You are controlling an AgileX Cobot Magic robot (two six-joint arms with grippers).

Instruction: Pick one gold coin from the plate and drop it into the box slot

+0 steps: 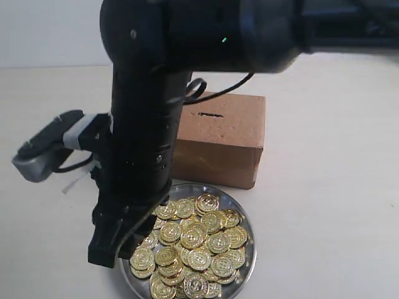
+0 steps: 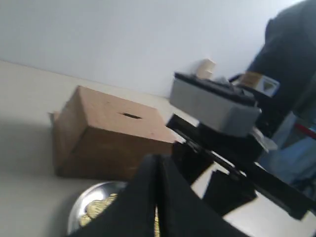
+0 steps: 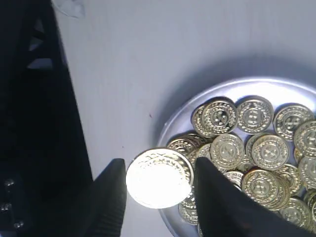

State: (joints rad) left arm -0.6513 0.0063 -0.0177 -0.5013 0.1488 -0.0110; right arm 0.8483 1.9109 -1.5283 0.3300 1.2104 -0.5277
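On the pale table (image 1: 330, 187), the plate (image 1: 251, 249) is set just in front of the box (image 1: 221, 134); whether the two touch cannot be determined. The plate is heaped with gold coins (image 1: 199, 243). The slot (image 1: 210, 114) is located in the top face of the box and is seen as a short dark slit.

One gold coin (image 3: 159, 177) is clamped by its edges between the two fingers of the right gripper (image 3: 159, 170), with its face turned towards the wrist camera. It is held above the plate's rim, partly over the table. In the exterior view, this gripper is positioned at the left side of the plate, well apart from the slot.

The left gripper (image 2: 158, 160) is directed towards the box. Its fingers are pressed together along a thin seam.
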